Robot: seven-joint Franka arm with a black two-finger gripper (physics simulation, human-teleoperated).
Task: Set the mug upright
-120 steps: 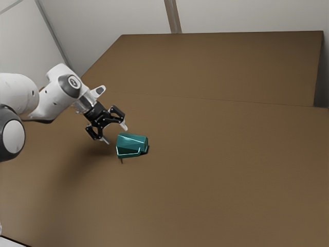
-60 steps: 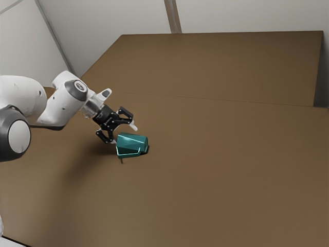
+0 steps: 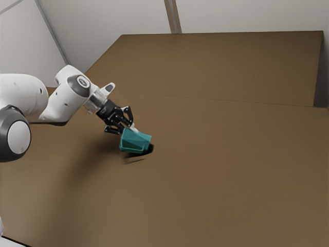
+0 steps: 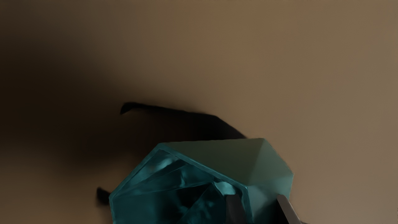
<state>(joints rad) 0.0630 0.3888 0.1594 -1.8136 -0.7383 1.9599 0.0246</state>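
In the exterior view, the mug point(image 3: 135, 141) hangs on a slant just over the table point(image 3: 221, 170), its base end toward the exterior view's right and dipping, a dark shadow point(image 3: 139, 154) beneath it. Your pincer point(image 4: 258, 198) looks closed on the mug's side wall: in the wrist view one finger point(image 4: 235, 210) reaches inside the mouth and the other point(image 4: 287, 210) lies along the outside.

The job in hand seems to be the turn to upright. Hold the squeeze firm, since a slanted wall could swivel or slip between the fingers. Rotate smoothly until the base faces down, with enough height that its edge doesn't catch, then lower it flat and let it settle before you let go. Draw the inner finger straight out afterwards, or you may tip it.

You can't see where the fingers meet the wall low down; the wrist view cuts that off. The handle is hard to make out.
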